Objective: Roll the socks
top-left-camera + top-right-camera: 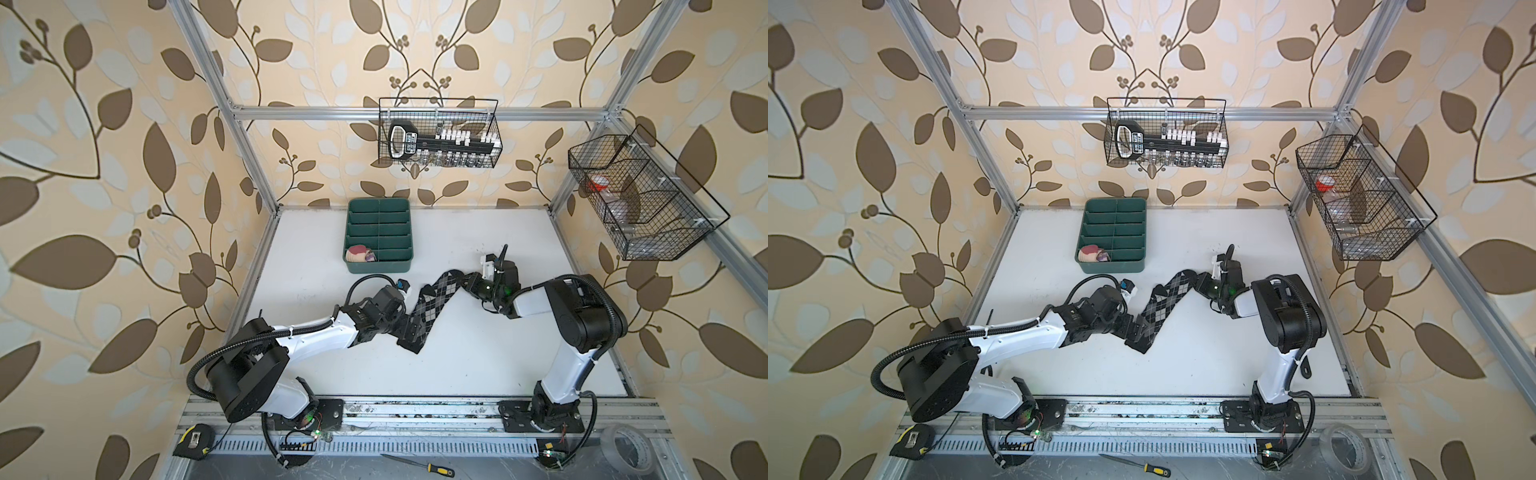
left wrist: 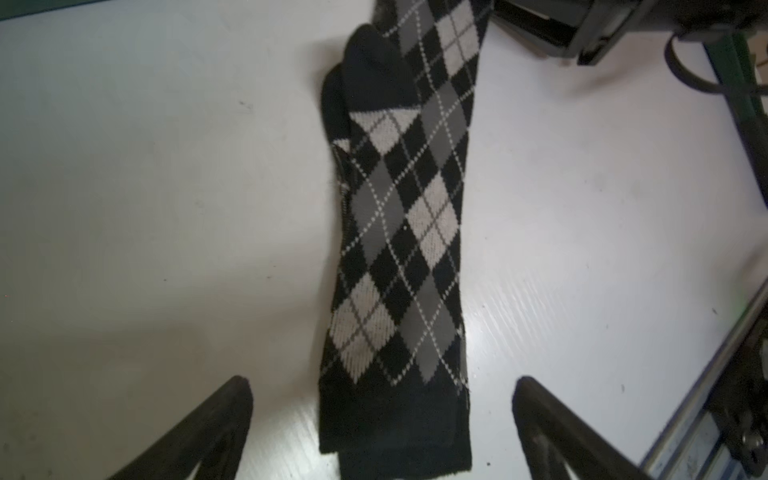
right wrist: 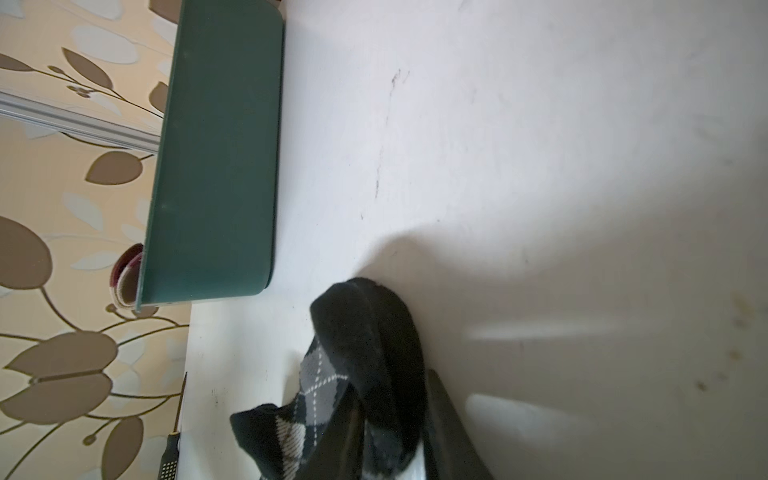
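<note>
Right gripper [image 1: 468,282] noted closed down on the black toe end of the long black-grey-white argyle fabric sock [image 1: 432,301]; in the right wrist view that end is seen bunched and raised off the white tabletop [image 1: 478,357]. Left gripper [image 2: 382,380] recorded wide open, its fingers [image 2: 232,399] set either side of the black cuff end, clear of the fabric. Shorter beige ribbed sock with maroon trim [image 1: 360,253] is found rolled in the near-left compartment of the green plastic divided tray [image 1: 379,267].
</note>
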Available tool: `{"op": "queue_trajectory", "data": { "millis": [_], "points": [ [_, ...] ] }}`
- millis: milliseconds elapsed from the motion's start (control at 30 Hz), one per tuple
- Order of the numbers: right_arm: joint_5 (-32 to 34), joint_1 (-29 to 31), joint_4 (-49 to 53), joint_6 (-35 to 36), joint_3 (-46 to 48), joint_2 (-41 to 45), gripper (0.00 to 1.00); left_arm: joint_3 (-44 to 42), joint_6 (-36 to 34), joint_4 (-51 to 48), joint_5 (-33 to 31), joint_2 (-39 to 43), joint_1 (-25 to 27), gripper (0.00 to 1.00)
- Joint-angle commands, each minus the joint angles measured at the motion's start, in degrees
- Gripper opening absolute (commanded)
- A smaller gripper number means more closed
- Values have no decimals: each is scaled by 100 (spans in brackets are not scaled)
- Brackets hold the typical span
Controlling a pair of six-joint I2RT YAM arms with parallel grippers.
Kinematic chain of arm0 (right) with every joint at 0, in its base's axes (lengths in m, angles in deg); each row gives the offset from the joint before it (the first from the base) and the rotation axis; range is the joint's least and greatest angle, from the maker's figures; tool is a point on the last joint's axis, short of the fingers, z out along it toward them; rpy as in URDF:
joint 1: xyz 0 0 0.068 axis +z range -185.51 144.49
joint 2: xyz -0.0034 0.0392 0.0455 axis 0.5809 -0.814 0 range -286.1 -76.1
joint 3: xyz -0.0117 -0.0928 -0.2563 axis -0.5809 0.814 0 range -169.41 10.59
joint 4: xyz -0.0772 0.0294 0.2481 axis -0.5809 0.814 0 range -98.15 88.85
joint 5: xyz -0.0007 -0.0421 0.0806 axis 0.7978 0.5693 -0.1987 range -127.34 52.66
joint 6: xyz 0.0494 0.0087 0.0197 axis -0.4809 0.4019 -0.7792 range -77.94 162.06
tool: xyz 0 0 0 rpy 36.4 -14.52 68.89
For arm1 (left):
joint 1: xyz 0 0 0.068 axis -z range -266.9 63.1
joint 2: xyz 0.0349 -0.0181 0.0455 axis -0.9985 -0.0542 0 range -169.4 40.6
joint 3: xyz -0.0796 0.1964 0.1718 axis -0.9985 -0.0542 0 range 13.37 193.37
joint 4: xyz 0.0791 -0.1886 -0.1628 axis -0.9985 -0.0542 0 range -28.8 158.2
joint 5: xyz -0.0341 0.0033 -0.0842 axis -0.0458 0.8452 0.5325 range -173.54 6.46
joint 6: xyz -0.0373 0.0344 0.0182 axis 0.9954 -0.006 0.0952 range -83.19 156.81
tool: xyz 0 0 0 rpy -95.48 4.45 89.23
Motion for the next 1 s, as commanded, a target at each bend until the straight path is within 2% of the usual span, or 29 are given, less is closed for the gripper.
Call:
{"op": "queue_trajectory", "data": {
  "millis": [0,233,600,800,967],
  "points": [
    [98,-12,666,320,-122,-113,23,105,422,-89,255,-88,-138,98],
    [-28,-77,721,376,-242,-182,22,167,696,-391,264,-564,-130,87],
    [-45,-105,756,431,-247,-122,22,195,955,-370,205,-681,32,55],
    [-44,-96,748,435,-263,-145,22,212,1108,-511,69,-696,302,47],
    [-59,-109,730,419,-276,-178,21,129,1228,-596,-145,-594,396,28]
  ]
}}
